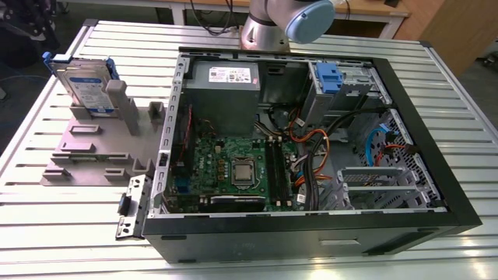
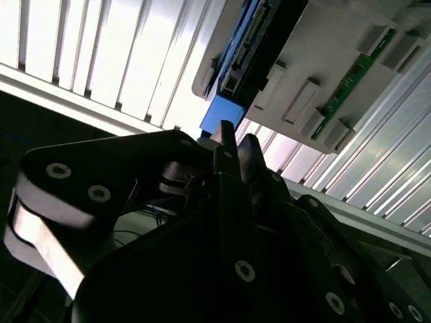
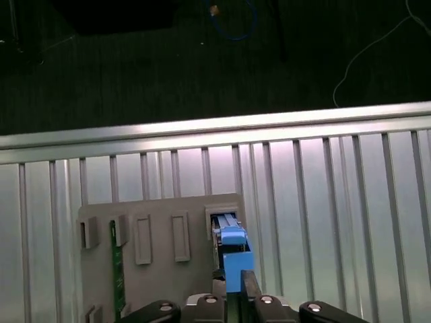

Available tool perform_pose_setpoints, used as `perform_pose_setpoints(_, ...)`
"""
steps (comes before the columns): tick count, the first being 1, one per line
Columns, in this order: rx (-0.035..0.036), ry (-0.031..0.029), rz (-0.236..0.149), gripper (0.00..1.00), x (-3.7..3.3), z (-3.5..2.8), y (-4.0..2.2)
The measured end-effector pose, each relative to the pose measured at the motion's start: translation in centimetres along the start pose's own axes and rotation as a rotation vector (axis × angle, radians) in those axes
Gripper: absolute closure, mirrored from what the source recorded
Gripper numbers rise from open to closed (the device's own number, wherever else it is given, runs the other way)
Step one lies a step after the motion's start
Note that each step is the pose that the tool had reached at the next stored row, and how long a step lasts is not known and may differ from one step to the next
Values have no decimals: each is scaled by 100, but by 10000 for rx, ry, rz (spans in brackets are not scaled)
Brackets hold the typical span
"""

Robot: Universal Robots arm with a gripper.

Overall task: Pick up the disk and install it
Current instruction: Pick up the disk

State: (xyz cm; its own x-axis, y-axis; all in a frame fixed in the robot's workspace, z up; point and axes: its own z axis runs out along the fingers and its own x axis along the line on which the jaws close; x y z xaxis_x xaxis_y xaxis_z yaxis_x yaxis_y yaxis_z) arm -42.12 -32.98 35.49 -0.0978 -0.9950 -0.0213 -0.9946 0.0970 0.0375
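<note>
The slatted metal surface (image 1: 435, 64) carries the open computer case (image 1: 311, 230), which takes up the middle and right of the exterior view, and a grey fixture (image 1: 81, 160) at the left. The disk (image 1: 81, 87) stands on edge in that fixture, upper left of the frame, well apart from the case. As I judge it, nothing of the task is done yet: neither the pickup nor the install. In the first wrist view the gripper (image 3: 240, 286) hangs above the disk's blue top rail, clear of it and holding nothing; whether it is apart or together I cannot tell. The room above the disk looks open, with the fixture's grey posts just beside it. Inside the case, cables (image 1: 311, 146) crowd the middle near the blue latch piece (image 1: 327, 76) at upper right
</note>
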Motion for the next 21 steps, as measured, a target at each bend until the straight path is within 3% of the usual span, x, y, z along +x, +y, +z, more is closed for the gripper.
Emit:
perform_pose_setpoints(5,-1,4,-116,59,0,29,-1)
perform_pose_setpoints(8,-2,6,-171,53,1,45,-2)
perform_pose_setpoints(11,-2,7,-198,36,1,68,-2)
perform_pose_setpoints(13,-3,10,-230,36,1,86,-3)
perform_pose_setpoints(14,-4,11,-271,29,2,96,-4)
perform_pose_setpoints(21,7,22,-534,29,4,165,0)
